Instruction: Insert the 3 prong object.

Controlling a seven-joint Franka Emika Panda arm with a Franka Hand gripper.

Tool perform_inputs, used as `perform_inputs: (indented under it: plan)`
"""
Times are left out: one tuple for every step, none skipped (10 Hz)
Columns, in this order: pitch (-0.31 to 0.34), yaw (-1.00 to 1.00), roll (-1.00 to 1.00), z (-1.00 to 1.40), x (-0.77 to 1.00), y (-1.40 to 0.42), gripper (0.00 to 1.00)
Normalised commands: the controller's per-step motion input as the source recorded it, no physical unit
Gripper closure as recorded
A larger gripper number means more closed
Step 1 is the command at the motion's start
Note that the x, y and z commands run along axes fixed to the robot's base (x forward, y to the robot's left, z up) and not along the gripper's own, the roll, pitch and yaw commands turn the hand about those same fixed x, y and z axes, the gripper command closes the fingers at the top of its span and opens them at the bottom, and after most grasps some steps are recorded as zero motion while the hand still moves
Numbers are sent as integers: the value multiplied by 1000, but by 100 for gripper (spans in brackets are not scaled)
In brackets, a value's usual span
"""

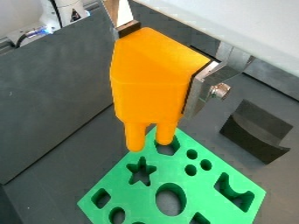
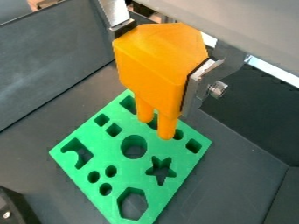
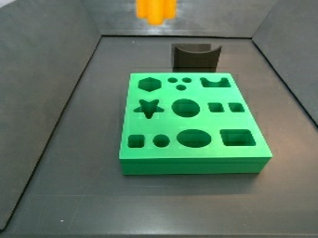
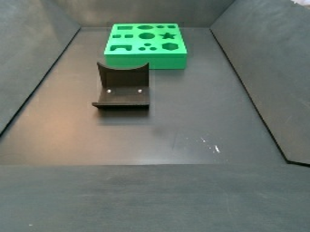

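Observation:
My gripper [image 1: 163, 57] is shut on the 3 prong object [image 1: 152, 79], a bright orange-yellow block with its prongs pointing down. The silver fingers [image 1: 201, 87] press on two opposite sides of it. Both wrist views show it hanging above the green board [image 1: 117, 197], clear of its surface. It also shows in a wrist view [image 2: 158, 70] between the fingers [image 2: 198, 80], above the board [image 2: 82, 144]. In a side view only the object's lower part [image 3: 155, 9] shows, high up behind the board [image 3: 192, 165]. The board has several shaped holes, among them a star [image 3: 149, 108].
The dark fixture [image 3: 196, 56] stands on the floor just behind the board. It also shows in a side view [image 4: 121, 86] and in a wrist view [image 1: 257, 131]. Dark walls enclose the grey floor [image 4: 158, 154]. The board [image 4: 145, 62] lies in front of the fixture.

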Motion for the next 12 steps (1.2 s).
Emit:
perform_inputs:
  plan:
    - [-74,0,157,-789,494,614,100]
    - [-87,0,207,-729,434,697,100]
    - [-73,0,181,-786,420,651,100]
    - [-11,0,96,-969,454,454,100]
    - [-19,-269,97,-1000,346,240,100]
    - [-74,-569,26,-971,160,163,100]
    - [0,-274,0,-643,117,126,100]
    - [50,100,87,-423,91,83,100]
    - [66,186,224,-171,94,97,100]
    - [84,154,149,-349,243,60,100]
    - [9,529,104,-420,206,60,100]
    - [43,417,53,-331,229,40,100]
